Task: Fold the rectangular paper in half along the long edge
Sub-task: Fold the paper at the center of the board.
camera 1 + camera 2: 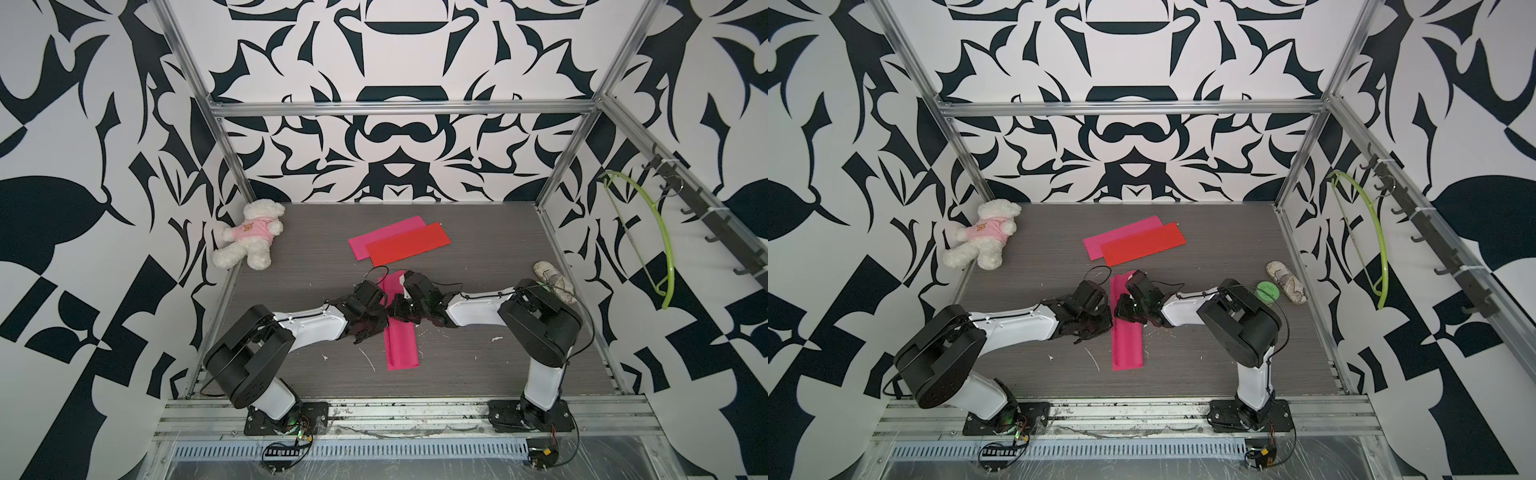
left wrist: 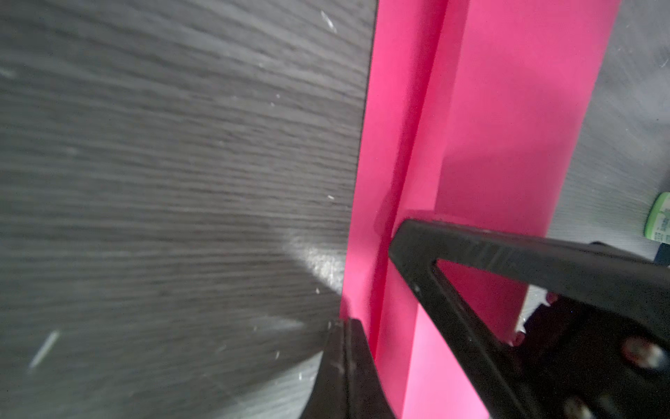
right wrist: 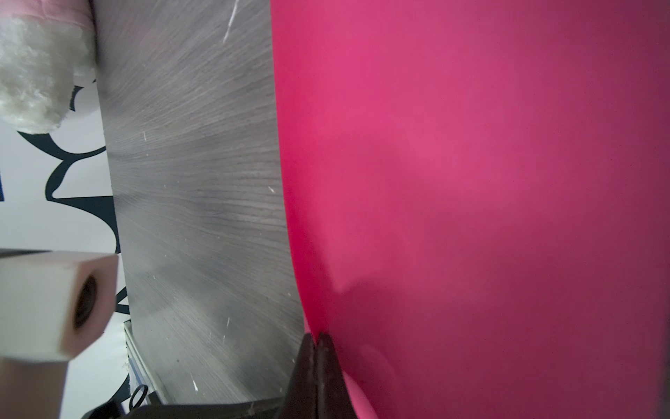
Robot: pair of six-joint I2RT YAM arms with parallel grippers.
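Observation:
A long pink paper lies lengthwise on the grey table, and both arms meet over its far half. In the left wrist view one long side of the paper is turned over the other, with a raised crease running along it. My left gripper is shut, its tip at the paper's outer long edge. My right gripper is shut on the edge of the paper, which rises curved beside it. That gripper's black fingers reach the turned-over flap.
A pink sheet and a red sheet overlap at the back. A white teddy bear sits at the back left. A pale patterned object and a green lid lie at the right. A green hanger hangs on the right wall.

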